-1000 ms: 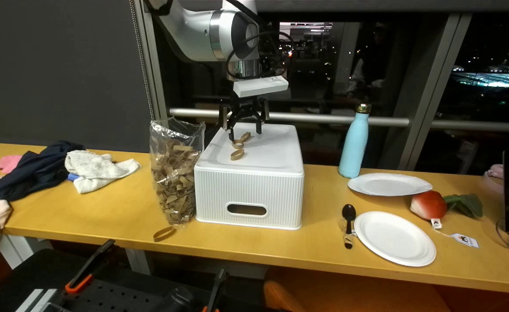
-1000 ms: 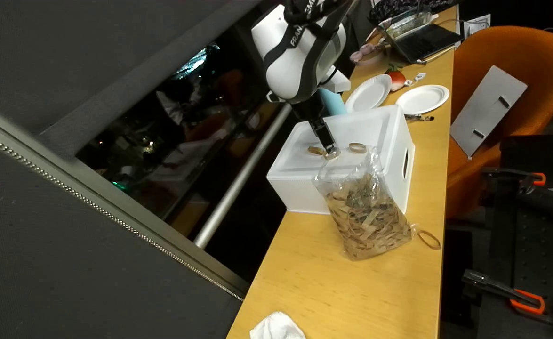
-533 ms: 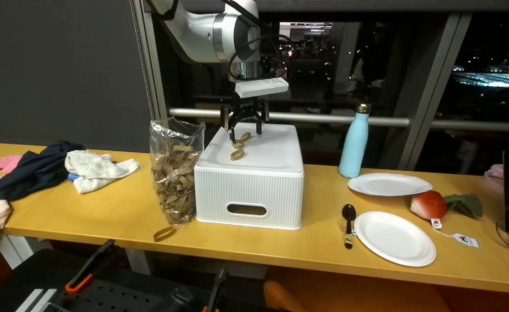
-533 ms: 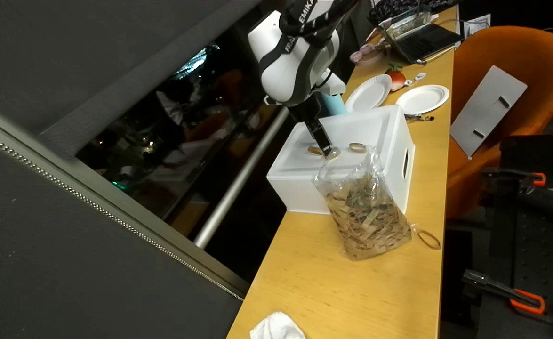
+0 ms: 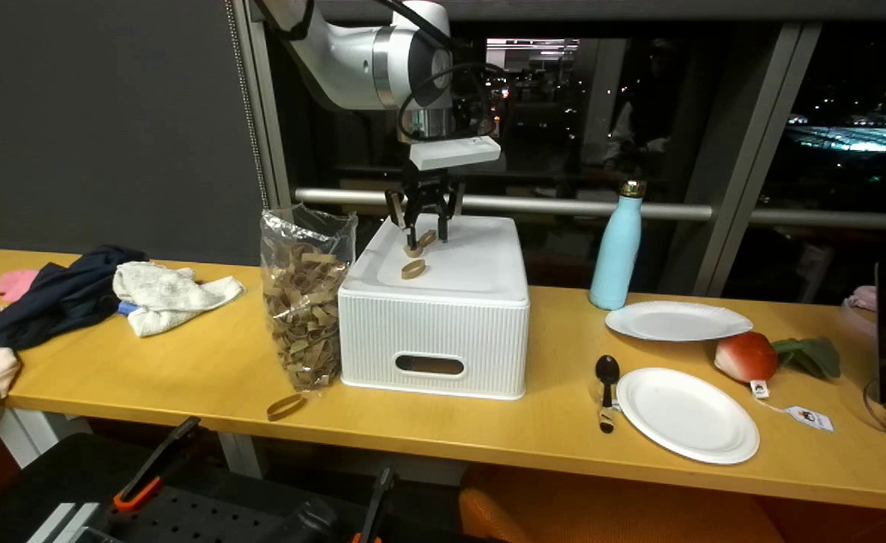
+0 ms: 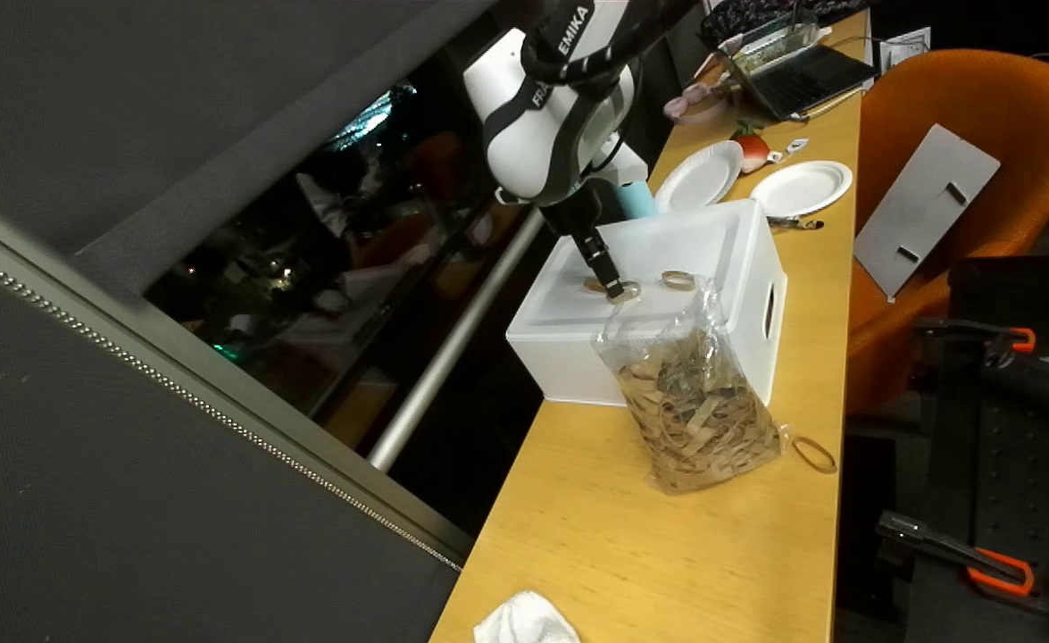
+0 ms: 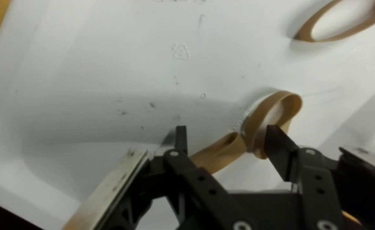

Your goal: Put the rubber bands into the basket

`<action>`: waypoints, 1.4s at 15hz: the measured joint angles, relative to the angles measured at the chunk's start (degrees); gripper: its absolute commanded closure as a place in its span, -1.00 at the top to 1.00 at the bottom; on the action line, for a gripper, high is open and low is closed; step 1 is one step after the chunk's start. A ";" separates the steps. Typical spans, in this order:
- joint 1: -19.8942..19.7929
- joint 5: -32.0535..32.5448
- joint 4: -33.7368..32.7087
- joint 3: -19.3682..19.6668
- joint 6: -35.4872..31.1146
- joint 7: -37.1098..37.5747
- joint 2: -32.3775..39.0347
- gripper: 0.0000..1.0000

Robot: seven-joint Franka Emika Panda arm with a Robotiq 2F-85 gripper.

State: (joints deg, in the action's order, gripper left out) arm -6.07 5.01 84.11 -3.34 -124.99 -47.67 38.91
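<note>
Since the claw (image 7: 226,132) has narrowed over two bands (image 7: 224,155) on the box (image 5: 435,324) beside the bag (image 5: 303,309), its jaws apart, nothing gripped, a grasp probably begins; any contact I cannot tell.

In the softly blurred wrist view, grey shadow (image 7: 94,123) crosses the white box (image 7: 136,70); in the outside views, behind the box, the dark window (image 5: 548,136) holds reflections; beside the box, the clear bag (image 6: 695,411) glints.

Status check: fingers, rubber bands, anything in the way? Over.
Fingers apart, no grip visible. Looped rubber band at one finger, contact unclear. Second rubber band close beside it on white box, might snag too.
</note>
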 measured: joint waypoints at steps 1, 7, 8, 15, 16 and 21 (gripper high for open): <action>0.02 0.00 -0.31 -0.03 0.08 -0.01 0.16 -0.48; 0.11 0.00 -0.97 -0.18 0.13 -0.05 0.48 -1.00; 0.19 0.00 -1.14 -0.21 0.14 -0.05 0.47 -1.00; 1.98 0.19 -1.19 -0.24 4.56 1.25 -2.38 -0.99; 2.55 0.22 -0.90 -0.25 5.74 1.70 -3.52 -0.99; 6.46 0.52 1.54 -0.34 11.25 5.14 -11.02 -0.99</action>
State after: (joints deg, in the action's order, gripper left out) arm 0.39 5.53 85.65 -3.69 -113.74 -42.53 27.89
